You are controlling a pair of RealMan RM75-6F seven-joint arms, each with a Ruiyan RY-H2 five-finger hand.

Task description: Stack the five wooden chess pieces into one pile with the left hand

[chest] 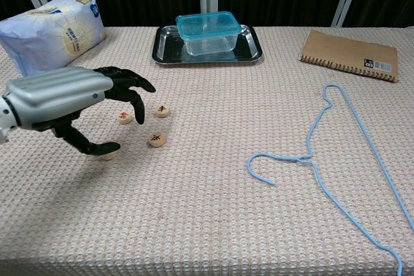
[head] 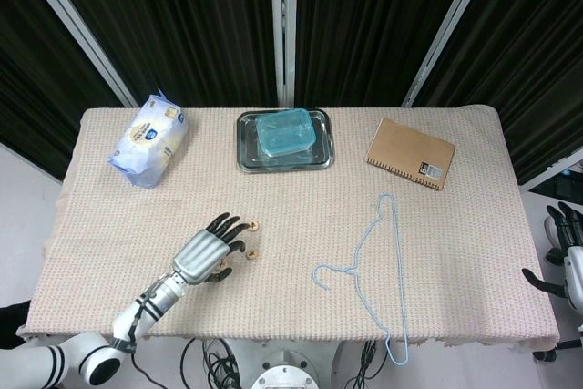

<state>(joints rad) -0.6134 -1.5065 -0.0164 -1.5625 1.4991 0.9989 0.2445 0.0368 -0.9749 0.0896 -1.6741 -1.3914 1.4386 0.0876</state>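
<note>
A rectangular counter covered in a beige waffle-weave cloth [head: 301,225] filled the middle of the head view. Behind it hung black pleated curtains [head: 200,25], split by slanted grey-white metal frame bars [head: 77,29] and one vertical bar [head: 286,25] at centre. A pale grey floor [head: 23,216] showed to the left of the counter. Black cables [head: 214,357] hung below the front edge. Lighting was even, with soft shadows.
</note>
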